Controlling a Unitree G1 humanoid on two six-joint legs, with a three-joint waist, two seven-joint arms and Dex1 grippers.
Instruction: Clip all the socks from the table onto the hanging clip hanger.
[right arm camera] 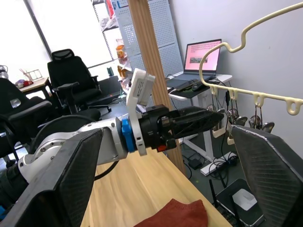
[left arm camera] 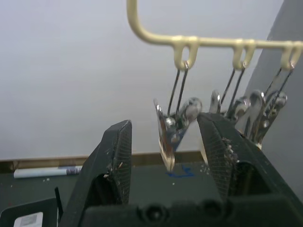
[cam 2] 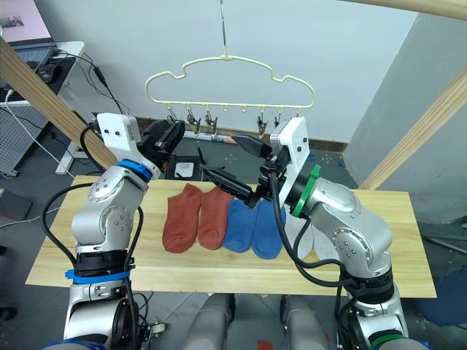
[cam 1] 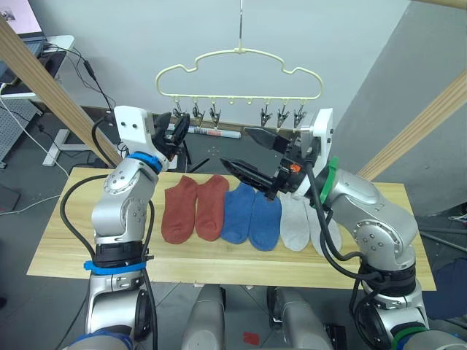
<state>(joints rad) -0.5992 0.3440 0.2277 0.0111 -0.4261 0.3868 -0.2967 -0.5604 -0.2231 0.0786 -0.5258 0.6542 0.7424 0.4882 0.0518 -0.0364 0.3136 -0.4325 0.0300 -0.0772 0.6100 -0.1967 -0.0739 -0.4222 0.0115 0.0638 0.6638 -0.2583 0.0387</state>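
**Left eye view: both grippers raised, socks flat on the table**

Six short fabric socks (cam 1: 248,213) lie in a row on the light wooden plank table (cam 1: 219,262): two rust-red, two blue, two light grey. Above hangs the pale yellow cloud-shaped wire clip hanger (cam 1: 241,73). The left gripper (left arm camera: 165,156) is up at its leftmost metal clip (left arm camera: 173,127), fingers spread either side, not touching. The right gripper (cam 1: 244,152) hovers over the blue socks, jaws wide apart, empty.
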